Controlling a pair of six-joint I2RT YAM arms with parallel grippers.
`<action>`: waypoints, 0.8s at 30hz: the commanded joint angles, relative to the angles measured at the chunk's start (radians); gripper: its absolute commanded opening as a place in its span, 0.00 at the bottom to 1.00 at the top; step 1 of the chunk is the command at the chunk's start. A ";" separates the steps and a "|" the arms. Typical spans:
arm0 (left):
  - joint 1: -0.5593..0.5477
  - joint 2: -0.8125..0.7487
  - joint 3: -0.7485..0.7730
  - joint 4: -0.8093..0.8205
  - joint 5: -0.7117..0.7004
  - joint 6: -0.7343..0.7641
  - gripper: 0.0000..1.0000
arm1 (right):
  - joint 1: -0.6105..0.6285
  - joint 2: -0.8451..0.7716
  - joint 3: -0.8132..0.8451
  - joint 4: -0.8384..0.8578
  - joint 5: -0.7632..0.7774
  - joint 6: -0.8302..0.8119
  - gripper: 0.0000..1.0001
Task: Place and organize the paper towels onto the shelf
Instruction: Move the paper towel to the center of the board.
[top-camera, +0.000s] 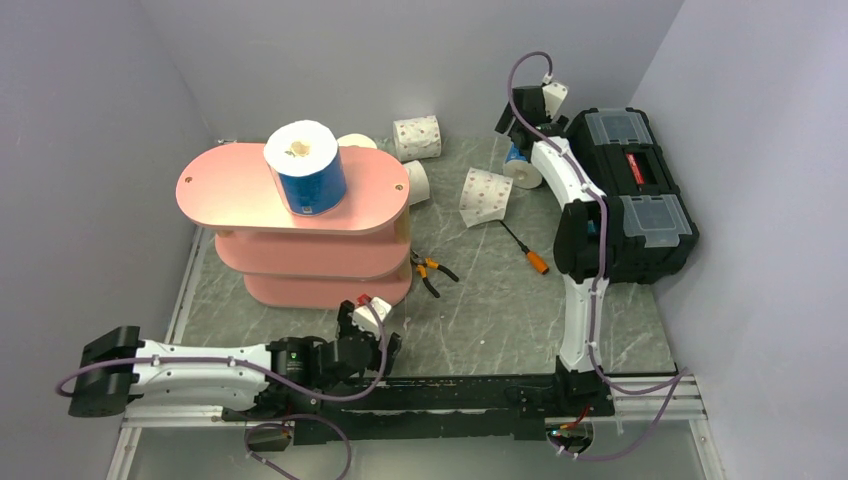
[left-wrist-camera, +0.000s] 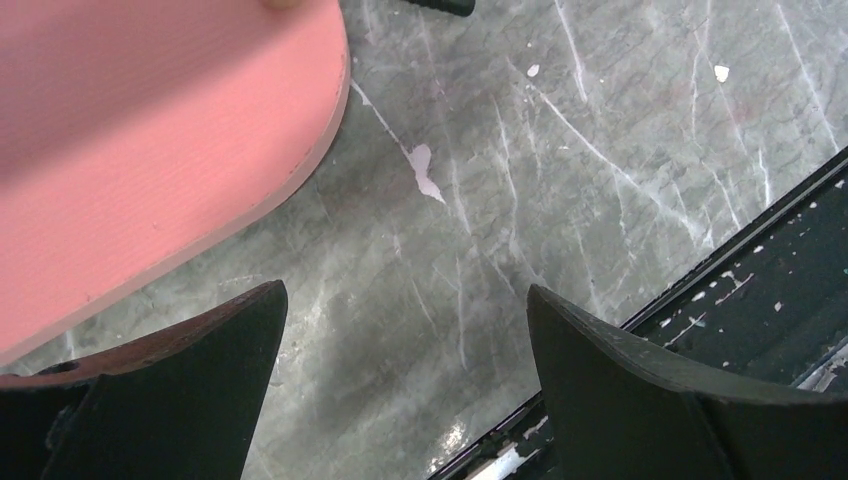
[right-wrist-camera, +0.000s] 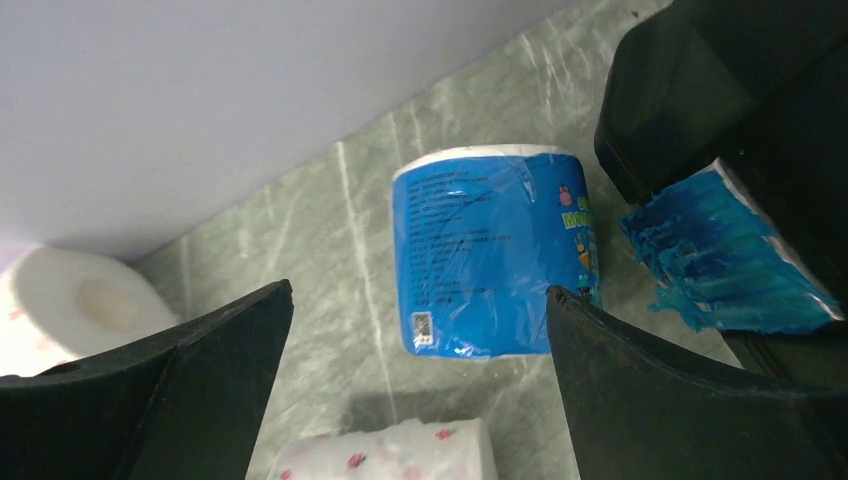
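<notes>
Pink shelf (top-camera: 240, 190) on tabletop (top-camera: 480, 310); blue-wrapped roll (top-camera: 305, 172) upright on top tier. Speckled roll (top-camera: 417, 137) by back wall, second speckled roll (top-camera: 485, 195) nearer middle. Pliers (top-camera: 432, 272), screwdriver (top-camera: 525, 248) between. Black toolbox (top-camera: 640, 190) far right. Right claw (top-camera: 516, 138) over blue roll (top-camera: 519, 163); left claw (top-camera: 362, 318) beside shelf base.

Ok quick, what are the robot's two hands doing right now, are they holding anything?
Left gripper: jaws open, holding nothing.
Right gripper: jaws open, holding nothing; a blue-wrapped roll lies free just beyond them.

- The black toolbox (top-camera: 640, 195) and the back wall (top-camera: 400, 60) hem in your right gripper (right-wrist-camera: 417, 288).
- Pliers (top-camera: 432, 272) and a screwdriver (top-camera: 525, 248) lie across your way to the shelf (top-camera: 250, 190).
- You can pass above them.
</notes>
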 joint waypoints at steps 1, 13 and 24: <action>-0.005 0.064 0.081 0.031 -0.038 0.049 0.97 | -0.027 0.084 0.137 -0.133 0.048 0.033 1.00; -0.005 0.125 0.115 0.027 -0.044 0.051 0.98 | -0.060 0.170 0.168 -0.191 0.063 0.032 1.00; -0.006 0.162 0.129 0.025 -0.050 0.057 0.98 | -0.092 0.247 0.186 -0.186 -0.131 0.030 0.99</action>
